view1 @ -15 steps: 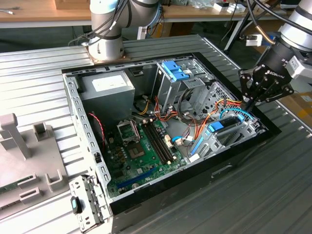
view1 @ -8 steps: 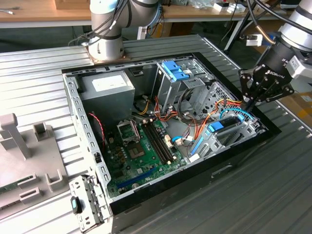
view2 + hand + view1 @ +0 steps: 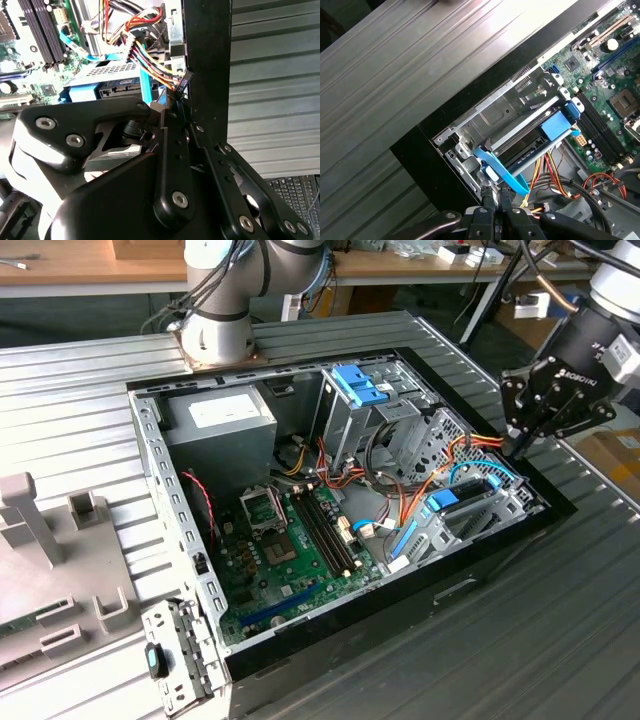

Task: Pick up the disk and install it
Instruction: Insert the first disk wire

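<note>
The disk [image 3: 468,502] is one unit. It sits inside the single open computer case [image 3: 150,470], in the bay at the corner that falls at about four o'clock on the exterior view's clock face, at three o'clock from the one green motherboard [image 3: 290,550]. It is flat and rectangular, held in a blue plastic frame, with a wider blue tab at one end.

There is one arm, and its base [image 3: 215,330] stands at twelve o'clock from the case. Its one black gripper [image 3: 515,448] hangs over the case rim at about one o'clock from the disk, next to a bundle of orange wires [image 3: 470,445]. Also in the case are one grey power-supply box [image 3: 225,420] at eleven o'clock and one light-blue bracket [image 3: 358,388] on the drive cage at twelve o'clock. All of this rests on a ribbed metal table [image 3: 80,390].

The first wrist view adds the disk's [image 3: 530,137] long dark side between two silver rails. A light-blue strap [image 3: 502,170] curves across the bay corner, just beside the gripper [image 3: 497,197]. Its two fingertips [image 3: 489,200] are drawn close together, and whether they pinch anything cannot be told.

The second wrist view shows the disk's [image 3: 107,90] connector end, a dark socket strip set in the blue frame. A plug with red, yellow and black wires [image 3: 150,60] sits near the gripper [image 3: 170,107]. A keyboard [image 3: 295,192] lies beyond the table edge.
</note>
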Controlling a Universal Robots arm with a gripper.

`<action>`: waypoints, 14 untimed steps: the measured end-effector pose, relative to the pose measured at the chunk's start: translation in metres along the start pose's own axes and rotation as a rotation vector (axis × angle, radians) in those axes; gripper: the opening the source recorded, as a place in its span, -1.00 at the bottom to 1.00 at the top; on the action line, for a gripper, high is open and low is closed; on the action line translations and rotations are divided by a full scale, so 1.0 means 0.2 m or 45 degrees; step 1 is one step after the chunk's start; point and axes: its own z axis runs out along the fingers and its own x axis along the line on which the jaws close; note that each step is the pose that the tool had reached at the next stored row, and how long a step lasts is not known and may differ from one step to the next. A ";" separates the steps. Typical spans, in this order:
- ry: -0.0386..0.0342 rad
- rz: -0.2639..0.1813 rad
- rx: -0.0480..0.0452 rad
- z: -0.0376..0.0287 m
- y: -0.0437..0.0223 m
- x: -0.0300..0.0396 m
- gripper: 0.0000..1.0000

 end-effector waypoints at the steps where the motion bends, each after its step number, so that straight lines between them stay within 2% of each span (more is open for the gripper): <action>1: -0.0008 0.028 0.000 0.000 0.000 0.000 -0.68; 4: -0.0024 0.086 0.001 0.001 0.000 0.000 -0.68; 6: -0.0040 0.148 0.002 0.005 0.000 0.000 -0.68; 9: -0.0075 0.305 0.002 0.019 -0.001 0.000 -0.68; 14: -0.0104 0.414 0.004 0.029 0.002 0.003 -0.68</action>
